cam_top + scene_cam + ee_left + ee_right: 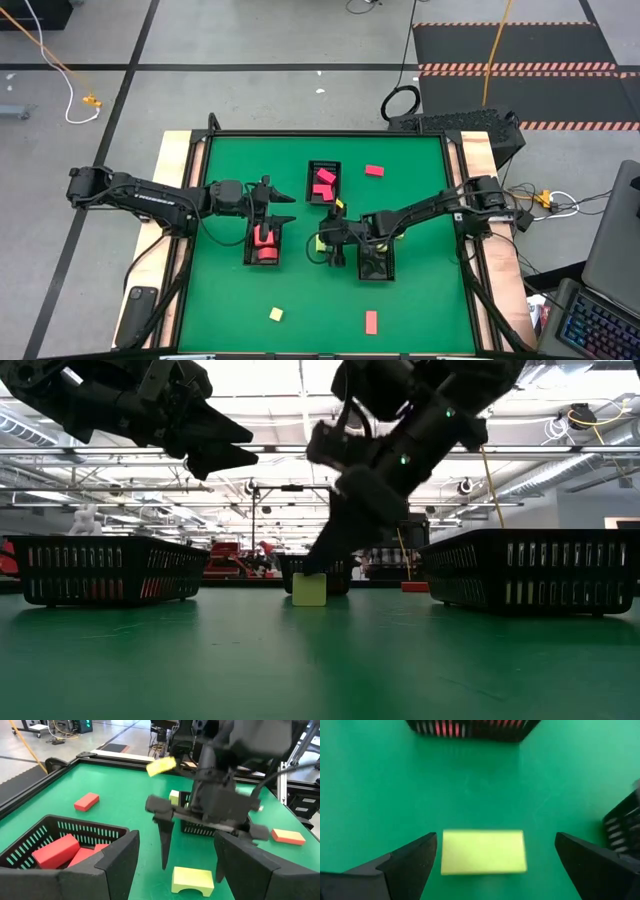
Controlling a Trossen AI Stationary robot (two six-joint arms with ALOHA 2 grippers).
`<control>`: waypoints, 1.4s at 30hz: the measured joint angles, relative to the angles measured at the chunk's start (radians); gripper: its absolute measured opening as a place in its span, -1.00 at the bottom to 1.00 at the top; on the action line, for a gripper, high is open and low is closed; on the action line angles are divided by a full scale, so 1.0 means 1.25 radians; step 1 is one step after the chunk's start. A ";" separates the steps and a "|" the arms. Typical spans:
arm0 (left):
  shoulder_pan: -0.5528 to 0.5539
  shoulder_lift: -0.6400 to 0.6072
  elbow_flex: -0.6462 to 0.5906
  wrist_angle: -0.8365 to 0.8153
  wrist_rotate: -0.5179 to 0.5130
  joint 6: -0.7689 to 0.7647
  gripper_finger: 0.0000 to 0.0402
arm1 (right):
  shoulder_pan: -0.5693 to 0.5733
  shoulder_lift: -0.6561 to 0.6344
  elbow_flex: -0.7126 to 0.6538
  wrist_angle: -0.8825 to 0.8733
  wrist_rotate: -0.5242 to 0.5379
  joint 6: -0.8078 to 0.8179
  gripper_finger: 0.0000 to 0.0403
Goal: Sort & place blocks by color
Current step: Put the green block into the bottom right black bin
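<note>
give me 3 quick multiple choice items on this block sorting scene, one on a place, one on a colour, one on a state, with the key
1. Where is the right gripper?
A. around a yellow block on the green table
B. inside a tray
C. off the table

2. What colour are the blocks in the tray below the left gripper?
A. yellow
B. red
C. blue

3. How are the right gripper's fingers?
A. shut on the block
B. open
C. hidden

Key: 1 A, the right wrist view shows the block between its fingers. 2 B, red shows inside the tray. 3 B, gaps show on both sides of the block.

The right pincer (pixel 327 243) points down, fingers spread wide; the left pincer (pixel 287 208) hangs raised, fingers parted.
</note>
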 joint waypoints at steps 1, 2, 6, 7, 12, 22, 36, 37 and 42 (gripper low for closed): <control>0.000 0.000 0.000 -0.001 0.000 0.000 0.28 | 0.000 0.010 -0.001 0.005 -0.001 0.000 0.99; 0.000 0.000 0.000 -0.003 0.000 -0.001 0.28 | 0.000 0.021 -0.001 0.022 -0.004 -0.001 0.99; -0.002 0.000 0.000 -0.009 -0.001 -0.001 0.28 | 0.000 0.047 0.000 0.043 -0.019 -0.001 0.99; -0.002 0.000 0.000 -0.008 -0.001 -0.001 0.28 | -0.002 0.051 0.000 0.046 -0.019 -0.001 0.99; -0.002 0.000 0.000 -0.007 -0.001 -0.001 0.28 | -0.004 0.051 0.000 0.040 -0.020 -0.002 0.99; -0.002 0.000 0.000 -0.008 -0.002 -0.002 0.28 | -0.007 0.051 0.000 0.031 -0.060 -0.003 0.84; -0.002 0.000 0.000 -0.010 -0.001 -0.003 0.28 | -0.013 0.051 0.000 0.017 -0.050 -0.025 0.38; -0.002 0.000 0.000 -0.011 -0.001 -0.003 0.28 | -0.012 0.051 0.000 0.018 -0.037 -0.028 0.38; -0.002 0.000 0.000 -0.012 -0.001 -0.003 0.28 | -0.013 0.040 0.000 0.013 -0.015 -0.049 0.38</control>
